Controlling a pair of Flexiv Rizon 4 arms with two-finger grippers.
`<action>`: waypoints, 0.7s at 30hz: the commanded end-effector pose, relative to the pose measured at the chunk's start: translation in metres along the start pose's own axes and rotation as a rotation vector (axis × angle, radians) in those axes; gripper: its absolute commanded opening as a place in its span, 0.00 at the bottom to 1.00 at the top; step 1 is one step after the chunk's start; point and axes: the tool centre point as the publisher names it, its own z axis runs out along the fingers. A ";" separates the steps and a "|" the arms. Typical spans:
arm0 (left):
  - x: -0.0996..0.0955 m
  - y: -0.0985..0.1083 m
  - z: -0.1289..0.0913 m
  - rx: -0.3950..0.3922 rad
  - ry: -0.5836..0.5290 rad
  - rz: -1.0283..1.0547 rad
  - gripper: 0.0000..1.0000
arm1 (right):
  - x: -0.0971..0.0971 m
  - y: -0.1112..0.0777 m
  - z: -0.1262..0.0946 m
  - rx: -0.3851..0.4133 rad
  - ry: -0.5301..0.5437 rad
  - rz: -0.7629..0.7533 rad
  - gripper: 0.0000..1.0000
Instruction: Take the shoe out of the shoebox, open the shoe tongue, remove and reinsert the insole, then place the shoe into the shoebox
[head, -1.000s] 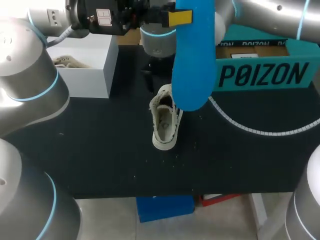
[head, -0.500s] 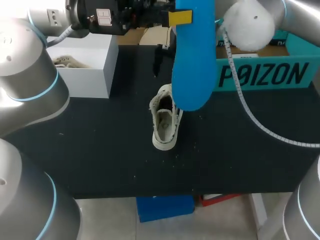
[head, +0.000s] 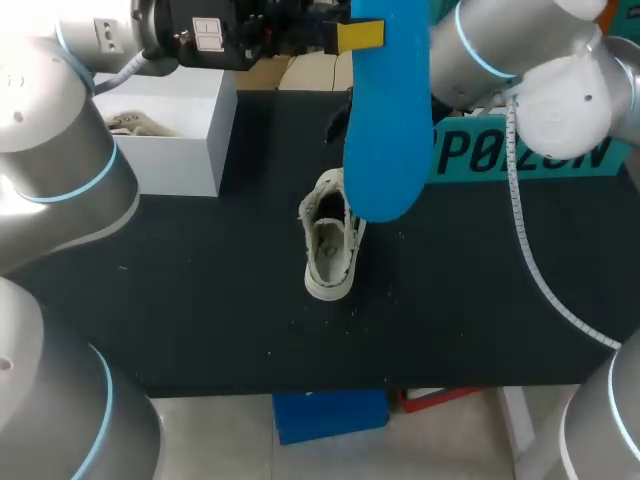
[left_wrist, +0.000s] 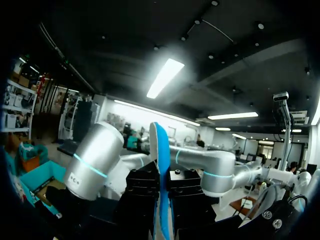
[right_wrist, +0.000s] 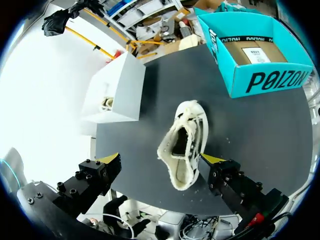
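Between the fingers of my left end effector (left_wrist: 164, 200), clenched: the blue insole (head: 385, 130), standing on edge above the shoe (head: 328, 245). Right end effector (right_wrist: 161, 159) released, fingers spread wide, hanging over the shoe. The shoe rests opening-up on the dark tabletop (head: 200, 300), out of the teal shoebox (head: 520, 150) and near a white box (head: 170, 130).

White shoe (head: 328, 245) upright mid-table; blue insole (head: 385, 120) aloft, vert.; teal shoebox (head: 470, 160) open, rear R.
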 end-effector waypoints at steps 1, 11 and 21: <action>0.000 0.001 0.002 0.000 -0.003 0.000 0.00 | -0.005 -0.004 -0.004 -0.004 0.395 0.008 1.00; 0.000 0.001 0.002 0.000 -0.003 0.000 0.00 | 0.000 -0.010 -0.002 0.018 0.551 0.096 1.00; -0.004 0.007 0.005 -0.169 -0.021 0.428 0.00 | -0.003 -0.014 -0.005 0.027 0.588 0.150 1.00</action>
